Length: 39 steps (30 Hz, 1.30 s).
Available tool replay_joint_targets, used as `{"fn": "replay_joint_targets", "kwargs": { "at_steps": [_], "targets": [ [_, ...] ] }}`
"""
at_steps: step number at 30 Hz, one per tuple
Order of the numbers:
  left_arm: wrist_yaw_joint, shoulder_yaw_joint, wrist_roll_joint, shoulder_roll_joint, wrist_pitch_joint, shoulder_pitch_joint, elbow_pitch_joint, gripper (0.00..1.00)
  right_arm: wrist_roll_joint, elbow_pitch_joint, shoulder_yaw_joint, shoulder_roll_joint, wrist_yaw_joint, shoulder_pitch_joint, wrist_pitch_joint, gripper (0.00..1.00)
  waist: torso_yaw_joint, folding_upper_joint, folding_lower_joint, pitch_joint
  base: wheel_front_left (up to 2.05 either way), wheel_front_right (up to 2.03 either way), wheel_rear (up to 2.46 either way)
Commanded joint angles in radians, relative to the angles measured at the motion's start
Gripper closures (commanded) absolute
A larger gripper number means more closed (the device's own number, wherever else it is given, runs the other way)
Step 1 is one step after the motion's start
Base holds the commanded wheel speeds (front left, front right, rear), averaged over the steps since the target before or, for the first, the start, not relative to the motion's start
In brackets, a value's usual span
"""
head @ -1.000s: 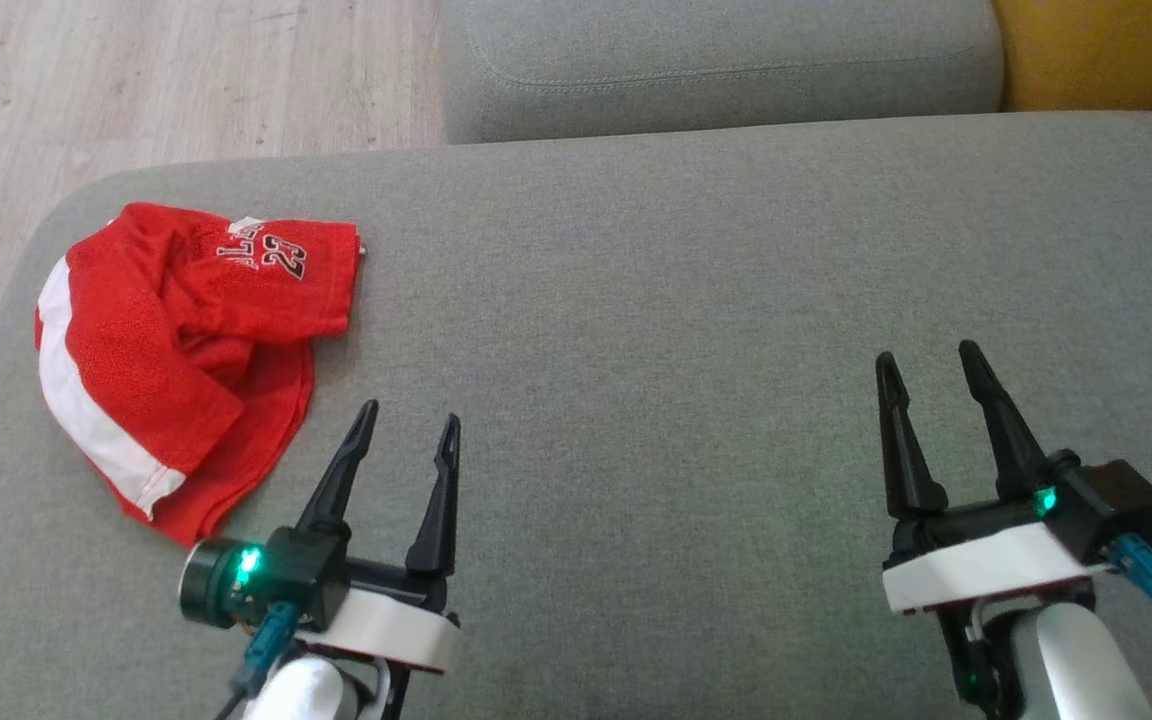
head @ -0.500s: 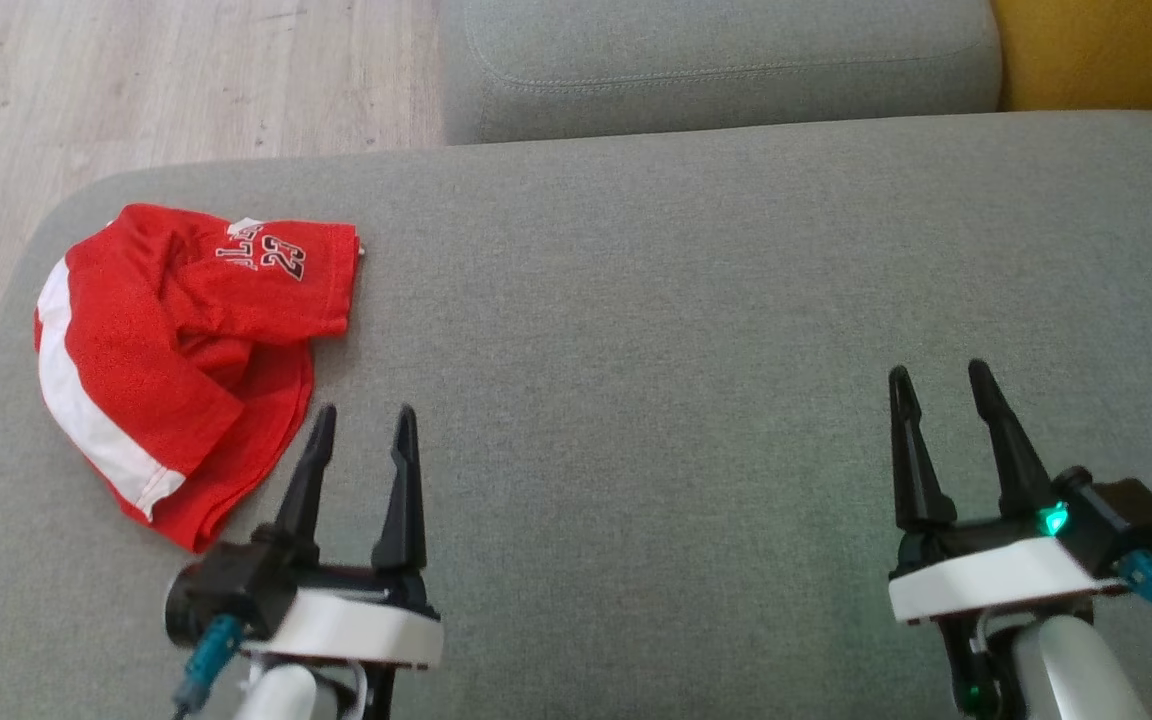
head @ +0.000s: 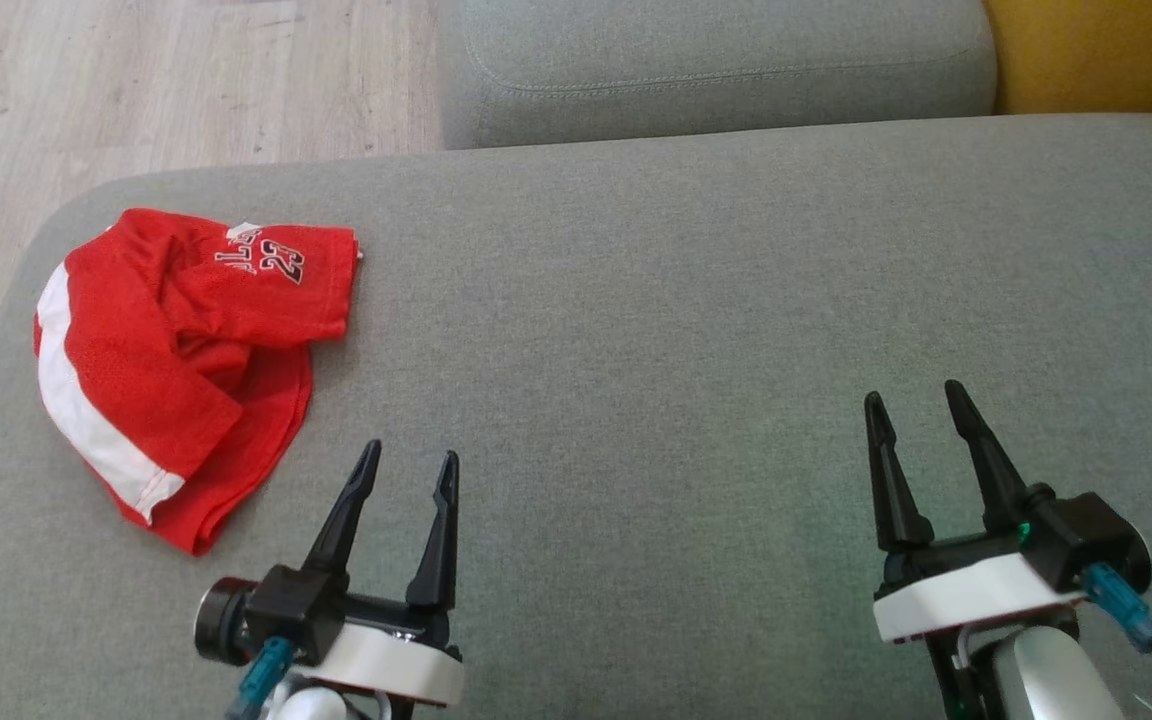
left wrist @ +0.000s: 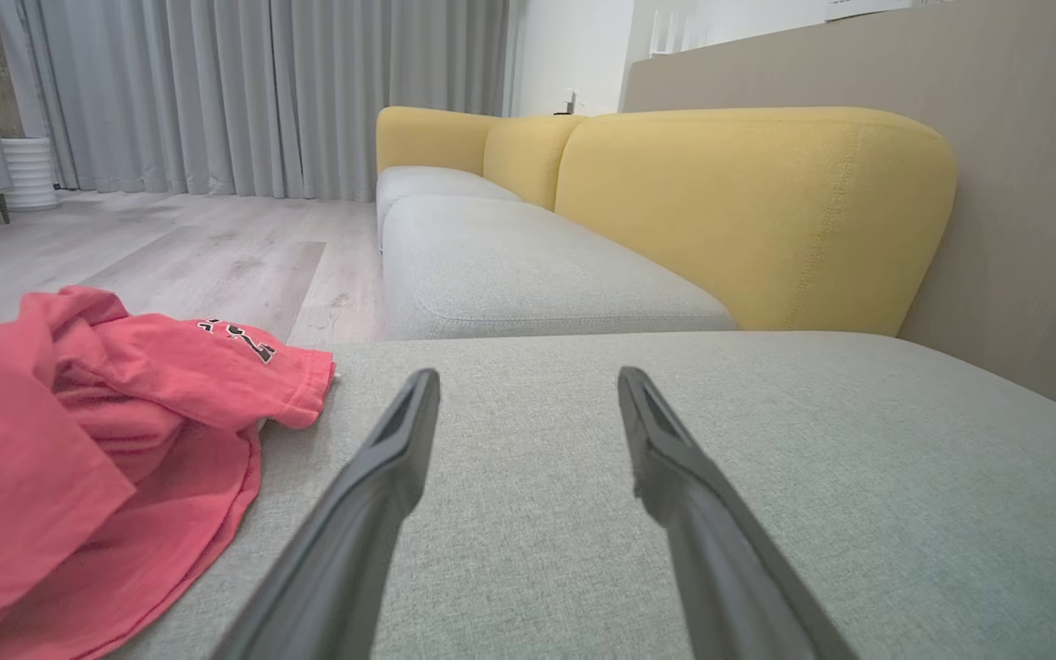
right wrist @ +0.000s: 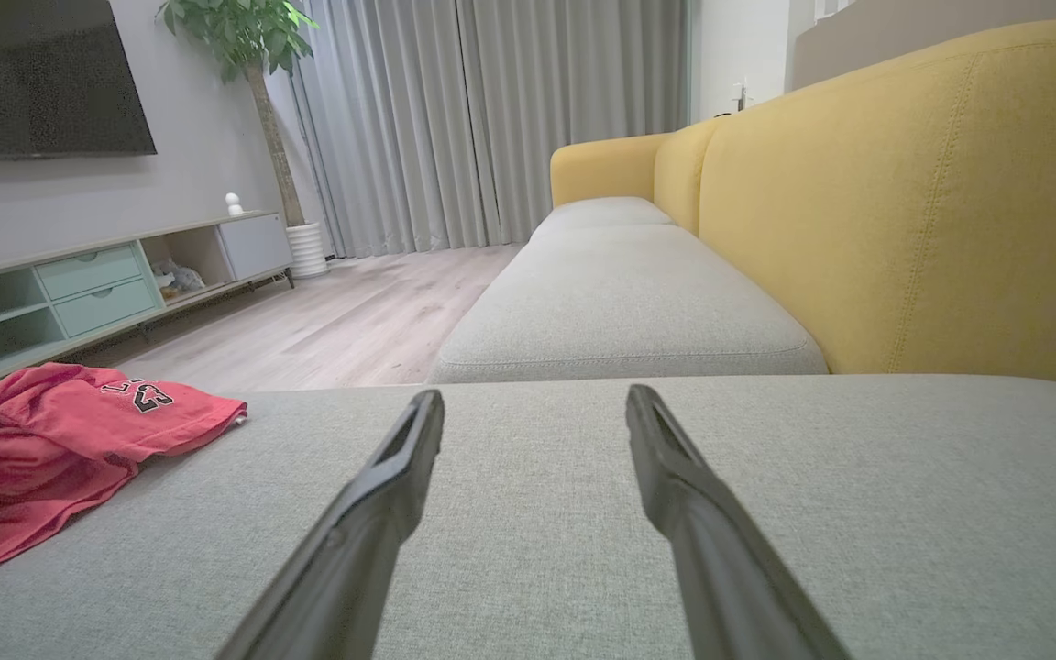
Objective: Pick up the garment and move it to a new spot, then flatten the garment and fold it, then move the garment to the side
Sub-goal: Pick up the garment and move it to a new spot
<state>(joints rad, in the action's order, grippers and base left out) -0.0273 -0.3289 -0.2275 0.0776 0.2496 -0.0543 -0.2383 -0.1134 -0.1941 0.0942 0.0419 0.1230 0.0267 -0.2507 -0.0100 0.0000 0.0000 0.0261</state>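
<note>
Nearest are two grippers, low over the grey sofa seat [head: 686, 300]: the left gripper [head: 412, 452] and the right gripper [head: 914, 392], both with fingers spread apart and empty. One red garment [head: 176, 350] lies crumpled at the seat's left end, just beyond and left of the left gripper and well apart from the right. Farther off sits a second grey cushion [head: 716, 60].

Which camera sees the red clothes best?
The head view: the whole red garment lies in sight from above, crumpled on the grey cushion. The left wrist view shows it side-on, cut off at the edge; the right wrist view shows it smaller, also cut off.
</note>
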Motion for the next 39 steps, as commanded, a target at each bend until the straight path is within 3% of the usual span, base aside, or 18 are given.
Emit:
{"fn": "replay_joint_targets", "kwargs": {
  "at_steps": [1,14,39],
  "targets": [
    [-0.002,0.032,0.008,-0.007,0.012,-0.042,0.025,0.0,0.001,0.03,0.027,0.008,0.008,0.031,-0.011,0.0,0.001,0.0,0.0,-0.001,0.0,0.0,0.0],
    [-0.01,0.071,0.024,-0.021,0.012,-0.029,0.013,0.0,-0.034,0.036,0.075,0.008,0.008,0.016,-0.011,0.0,0.05,0.0,0.0,-0.021,0.0,0.0,0.0],
    [-0.004,0.155,0.057,-0.021,0.012,0.041,0.002,0.0,-0.09,0.061,0.232,0.008,0.008,-0.038,-0.011,0.0,0.371,0.0,0.0,-0.098,0.0,0.0,0.0]
  ]
}}
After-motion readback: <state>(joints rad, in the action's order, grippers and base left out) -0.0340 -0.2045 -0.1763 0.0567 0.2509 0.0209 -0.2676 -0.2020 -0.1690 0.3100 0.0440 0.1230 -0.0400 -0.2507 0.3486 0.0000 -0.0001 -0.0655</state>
